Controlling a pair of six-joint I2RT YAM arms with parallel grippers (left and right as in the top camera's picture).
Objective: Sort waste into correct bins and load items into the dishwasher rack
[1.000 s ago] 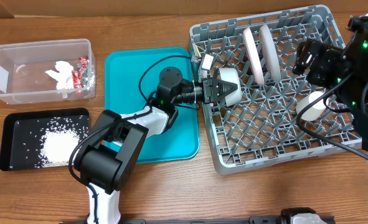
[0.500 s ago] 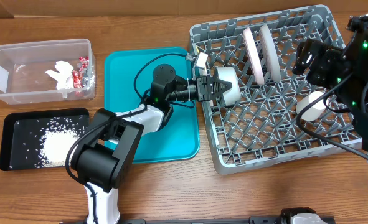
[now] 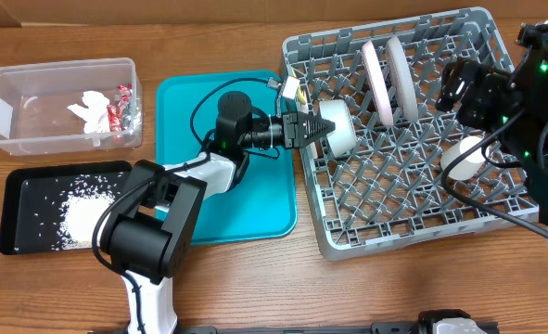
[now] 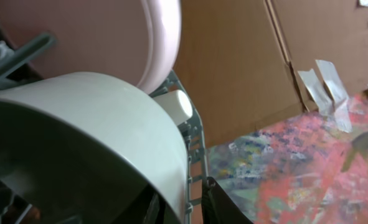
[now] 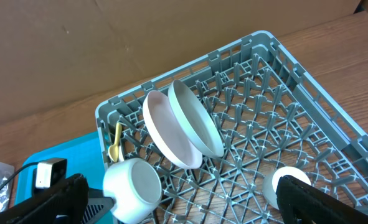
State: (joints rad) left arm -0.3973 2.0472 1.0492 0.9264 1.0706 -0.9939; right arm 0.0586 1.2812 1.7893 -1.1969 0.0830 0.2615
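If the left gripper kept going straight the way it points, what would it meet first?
The small pale bowl in the dishwasher rack, right at the left gripper's fingertips, seemingly touching them.

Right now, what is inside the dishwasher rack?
In the dishwasher rack: two plates on edge, a small bowl, a white cup and yellow cutlery in a corner. The right arm covers the right edge, so anything beneath is unseen.

Grey lattice rack; teal tray; black tray, whitish grains; pale bowl; yellow cutlery.
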